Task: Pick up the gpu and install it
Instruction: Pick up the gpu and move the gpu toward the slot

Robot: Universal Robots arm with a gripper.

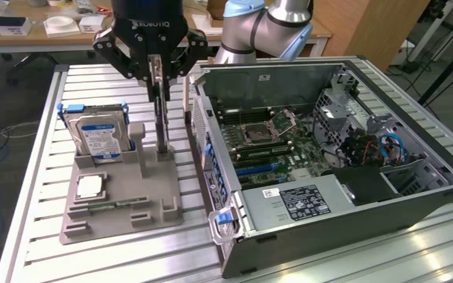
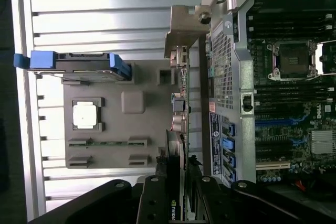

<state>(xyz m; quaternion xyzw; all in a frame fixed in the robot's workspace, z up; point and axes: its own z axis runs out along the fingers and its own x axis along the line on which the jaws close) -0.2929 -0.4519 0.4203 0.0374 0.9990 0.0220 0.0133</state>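
The claw hangs in the upper centre of the exterior view, its fingers closed on the top edge of the gpu. The gpu stands upright and edge-on, a thin dark card running straight down from the fingers to the back of the grey holder. Its lower end meets the holder's slot; whether it is seated there or just lifted cannot be told.

In the wrist view the claw pinches the gpu from both sides. The card's silver bracket sits at the far end, just beside the wall of the case.

The holder lies on the slatted table at the exterior view's left. It also carries a drive with blue rails standing upright, a square chip lying flat, and a narrow green stick near the front. The open case fills the exterior view's right, its board exposed.
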